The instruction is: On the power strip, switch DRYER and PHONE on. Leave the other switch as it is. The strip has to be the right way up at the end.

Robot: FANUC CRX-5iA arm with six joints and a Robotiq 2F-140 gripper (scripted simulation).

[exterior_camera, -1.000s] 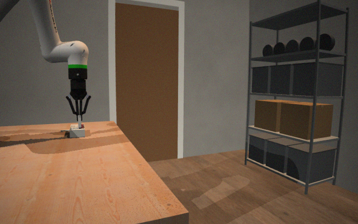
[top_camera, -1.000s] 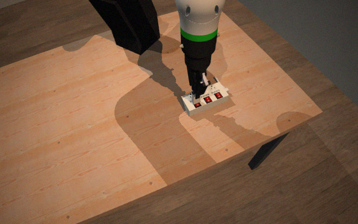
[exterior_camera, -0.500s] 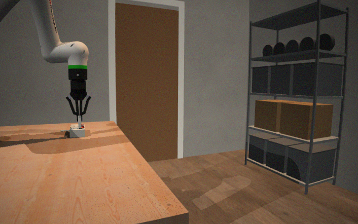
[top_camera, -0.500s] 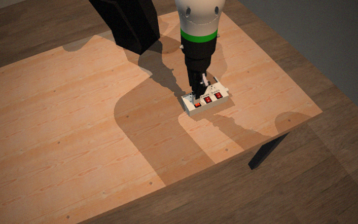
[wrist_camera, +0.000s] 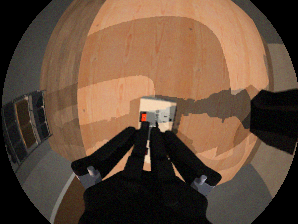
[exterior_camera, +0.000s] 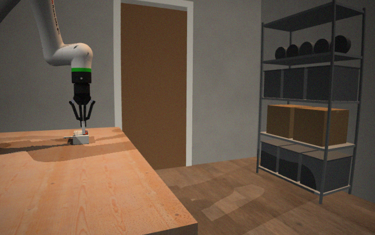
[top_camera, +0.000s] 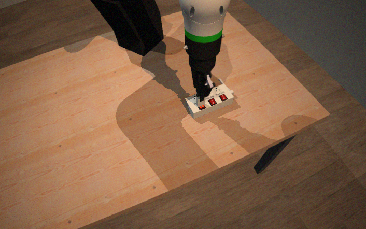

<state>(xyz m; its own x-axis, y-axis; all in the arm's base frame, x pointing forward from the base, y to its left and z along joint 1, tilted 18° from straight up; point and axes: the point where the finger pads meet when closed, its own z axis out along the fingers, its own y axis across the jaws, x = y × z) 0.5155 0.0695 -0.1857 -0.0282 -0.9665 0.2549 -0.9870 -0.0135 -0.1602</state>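
A white power strip (top_camera: 213, 108) (exterior_camera: 80, 139) (wrist_camera: 160, 111) lies right way up on the wooden table (top_camera: 81, 121) near its far right part. It has three red rocker switches in a row. The left switch (top_camera: 201, 107) (wrist_camera: 144, 117) glows brighter orange-red; the middle switch (top_camera: 212, 101) and the right switch (top_camera: 223, 97) are darker red. My gripper (top_camera: 201, 100) (exterior_camera: 82, 125) (wrist_camera: 149, 118) is shut and empty, pointing straight down with its fingertips at the left switch. The labels are too small to read.
The robot's black base (top_camera: 132, 21) stands at the back of the table. The table's right edge and a dark leg (top_camera: 272, 155) are close to the strip. A shelf rack (exterior_camera: 309, 110) with boxes and a door (exterior_camera: 153, 83) stand beyond the table.
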